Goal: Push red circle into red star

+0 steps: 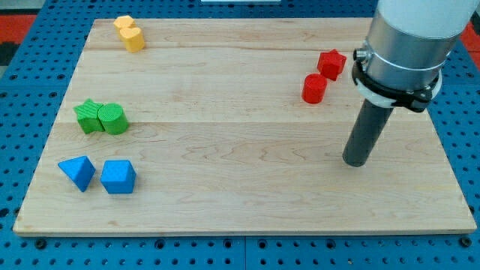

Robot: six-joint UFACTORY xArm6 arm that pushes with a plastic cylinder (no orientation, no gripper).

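step: approach | my tip (355,162) below-right of red circle (314,88), apart; no claw, nothing held | red star (331,64) just up-right of circle | next: get lower-left of circle, push up-right

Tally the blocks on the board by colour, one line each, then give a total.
Yellow: 2, yellow blocks
Green: 2, green blocks
Blue: 2, blue blocks
Red: 2, red circle and red star
Total: 8

A pale wooden counter (240,187) fills most of the frame, lying on a blue pegboard (22,97) visible around it; upper left corner shows something reddish, possibly another surface.
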